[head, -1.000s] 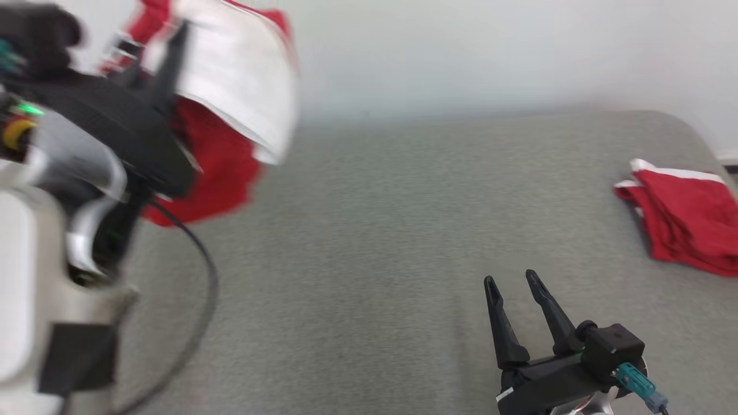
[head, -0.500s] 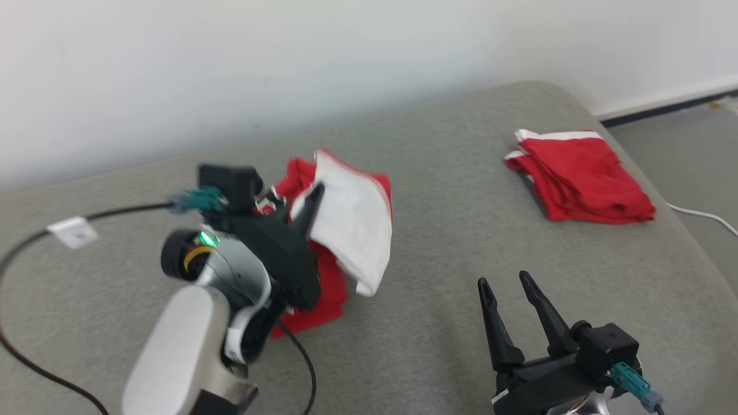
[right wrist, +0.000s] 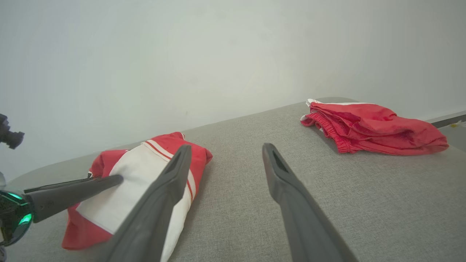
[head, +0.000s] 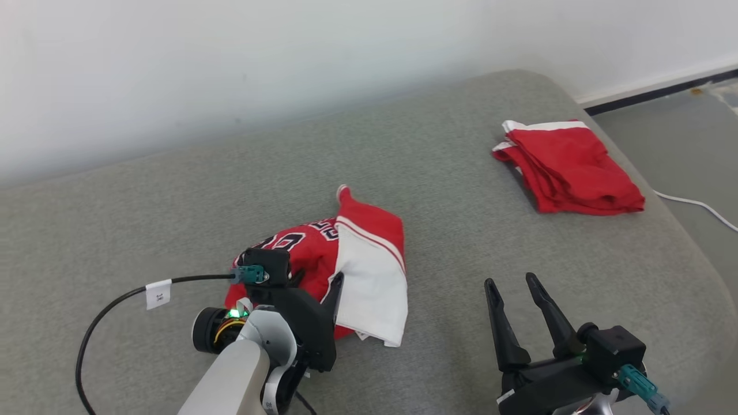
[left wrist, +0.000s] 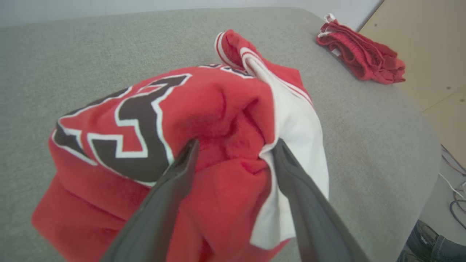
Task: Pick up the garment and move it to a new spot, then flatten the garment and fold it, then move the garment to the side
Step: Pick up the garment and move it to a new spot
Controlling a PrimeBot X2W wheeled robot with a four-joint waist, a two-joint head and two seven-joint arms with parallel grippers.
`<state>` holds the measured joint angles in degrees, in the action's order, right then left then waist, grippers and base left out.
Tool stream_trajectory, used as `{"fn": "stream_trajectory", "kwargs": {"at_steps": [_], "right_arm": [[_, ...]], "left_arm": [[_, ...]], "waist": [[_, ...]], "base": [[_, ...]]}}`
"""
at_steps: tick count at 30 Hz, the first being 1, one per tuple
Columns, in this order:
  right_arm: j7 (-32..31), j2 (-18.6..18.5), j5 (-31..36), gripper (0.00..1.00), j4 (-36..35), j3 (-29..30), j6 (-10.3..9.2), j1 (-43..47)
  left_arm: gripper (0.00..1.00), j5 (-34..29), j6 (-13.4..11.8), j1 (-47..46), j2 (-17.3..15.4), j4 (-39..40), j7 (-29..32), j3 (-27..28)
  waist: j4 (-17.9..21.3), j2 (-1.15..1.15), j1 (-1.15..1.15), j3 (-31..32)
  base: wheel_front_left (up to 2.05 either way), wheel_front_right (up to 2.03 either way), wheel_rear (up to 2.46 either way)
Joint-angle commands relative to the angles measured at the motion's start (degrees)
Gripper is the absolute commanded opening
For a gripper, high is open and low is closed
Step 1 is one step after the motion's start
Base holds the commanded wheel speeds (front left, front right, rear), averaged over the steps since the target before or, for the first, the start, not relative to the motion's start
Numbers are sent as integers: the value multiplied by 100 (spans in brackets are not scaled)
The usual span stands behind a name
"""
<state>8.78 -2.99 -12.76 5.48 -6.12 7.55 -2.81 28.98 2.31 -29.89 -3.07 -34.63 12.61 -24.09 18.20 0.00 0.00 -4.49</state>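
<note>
Left gripper [left wrist: 236, 145] apart astride the jersey [left wrist: 145, 109], right gripper [head: 510, 280] apart, idle; we'd judge it light and limp, so pinch the white edge.

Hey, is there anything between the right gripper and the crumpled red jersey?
Nothing visible: bare grey cushion separates the right gripper from the jersey. The left gripper is at the jersey's near left side, and the folded red garment lies far off to the right.
</note>
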Motion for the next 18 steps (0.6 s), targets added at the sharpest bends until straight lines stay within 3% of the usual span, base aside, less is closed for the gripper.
{"fn": "stream_trajectory", "kwargs": {"at_steps": [1,6,13,18], "right_arm": [[26,22,-8,100,3,6,-10,56],[23,21,39,100,-30,211,-10,182],[-21,21,63,100,-76,411,-10,340],[-19,18,14,100,-79,520,-10,412]], "left_arm": [[100,86,8,5,7,13,-71,-1],[100,439,22,264,20,486,-660,-158],[100,180,-500,940,-81,1439,-1715,-68],[100,16,-693,1677,-298,2161,-2518,163]], "waist": [[-229,0,0,36],[-687,0,0,142],[-1319,0,0,313],[-1582,0,0,411]], "base": [[0,0,0],[0,0,0],[0,0,0],[0,0,0]]}}
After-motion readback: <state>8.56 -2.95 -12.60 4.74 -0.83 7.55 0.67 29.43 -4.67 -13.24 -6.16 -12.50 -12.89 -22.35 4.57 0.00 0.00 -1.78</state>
